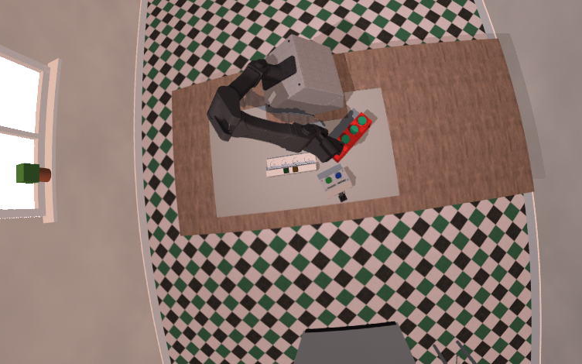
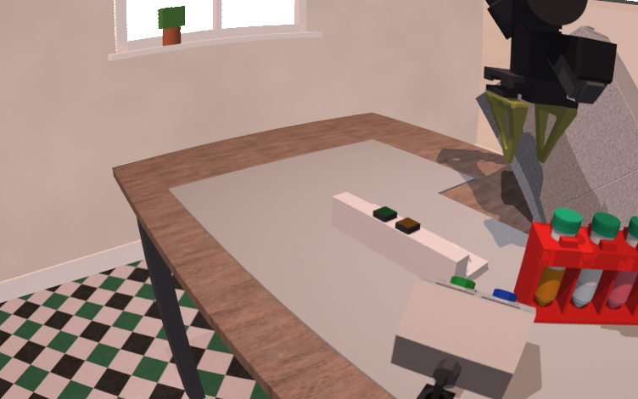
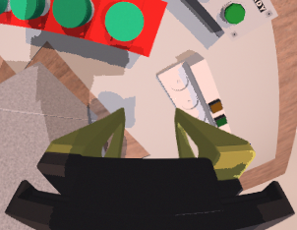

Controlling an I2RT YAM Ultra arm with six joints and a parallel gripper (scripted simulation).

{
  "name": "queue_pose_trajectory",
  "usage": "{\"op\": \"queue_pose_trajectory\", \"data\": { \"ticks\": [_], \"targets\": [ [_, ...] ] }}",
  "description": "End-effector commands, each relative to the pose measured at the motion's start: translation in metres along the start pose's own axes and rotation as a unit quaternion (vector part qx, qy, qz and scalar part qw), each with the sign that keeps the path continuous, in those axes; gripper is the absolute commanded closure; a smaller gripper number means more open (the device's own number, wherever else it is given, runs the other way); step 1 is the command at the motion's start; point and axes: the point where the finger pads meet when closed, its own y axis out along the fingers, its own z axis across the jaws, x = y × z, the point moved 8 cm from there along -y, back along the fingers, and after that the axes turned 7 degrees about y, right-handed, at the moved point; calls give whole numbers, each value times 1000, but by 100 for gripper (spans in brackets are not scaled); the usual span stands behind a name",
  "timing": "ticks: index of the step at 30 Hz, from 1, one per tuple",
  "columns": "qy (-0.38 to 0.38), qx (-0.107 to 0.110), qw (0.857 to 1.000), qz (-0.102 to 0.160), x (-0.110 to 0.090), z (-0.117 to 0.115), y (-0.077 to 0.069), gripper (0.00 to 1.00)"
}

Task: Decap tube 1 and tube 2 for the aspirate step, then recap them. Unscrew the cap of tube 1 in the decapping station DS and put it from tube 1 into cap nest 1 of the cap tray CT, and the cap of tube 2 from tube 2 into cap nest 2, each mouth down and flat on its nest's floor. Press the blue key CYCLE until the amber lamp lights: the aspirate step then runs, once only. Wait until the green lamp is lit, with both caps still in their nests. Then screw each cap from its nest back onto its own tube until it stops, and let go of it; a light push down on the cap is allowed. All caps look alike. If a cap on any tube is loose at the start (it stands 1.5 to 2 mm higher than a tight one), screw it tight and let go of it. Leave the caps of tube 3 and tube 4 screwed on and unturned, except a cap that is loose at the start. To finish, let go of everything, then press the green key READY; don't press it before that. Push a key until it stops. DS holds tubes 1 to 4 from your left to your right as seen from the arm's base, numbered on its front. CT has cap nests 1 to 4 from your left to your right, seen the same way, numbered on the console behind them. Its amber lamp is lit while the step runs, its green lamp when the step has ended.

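Observation:
The red decapping station [image 2: 603,277] holds its tubes, each with a green cap on; the cap at the end nearest me [image 2: 567,220] shows in the wrist view [image 3: 124,21]. My gripper [image 2: 525,155] hangs open and empty, high above and a little behind that end of the station [image 1: 352,133]. In the wrist view the fingers have nothing between them. The white cap tray [image 2: 400,238] lies on the mat with empty nests [image 3: 186,89]; its green lamp [image 2: 384,213] and amber lamp [image 2: 407,225] look dark. The key box [image 2: 460,327] carries a green key [image 2: 461,282] and a blue key [image 2: 504,294].
A tall grey block [image 2: 589,148] with the arm's base stands just behind the station and close to my gripper. The key box [image 1: 333,179] sits near the mat's front edge, right of the cap tray [image 1: 291,165]. A potted plant [image 2: 171,25] stands on the window sill.

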Motion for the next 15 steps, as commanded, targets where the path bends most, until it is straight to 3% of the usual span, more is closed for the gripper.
{"op": "queue_pose_trajectory", "data": {
  "ticks": [1, 3, 5, 7, 10, 15],
  "targets": [
    [-6, -4, 1000, -6, 3, 0, -4, 51],
    [-6, -4, 1000, -6, 3, 0, -4, 51],
    [78, -3, 997, -7, 11, 15, -4, 51],
    [78, -3, 997, -7, 11, 15, -4, 51],
    [201, -2, 980, -7, 23, 37, -4, 51],
    [282, -2, 959, -7, 31, 52, -4, 51]
  ]
}}
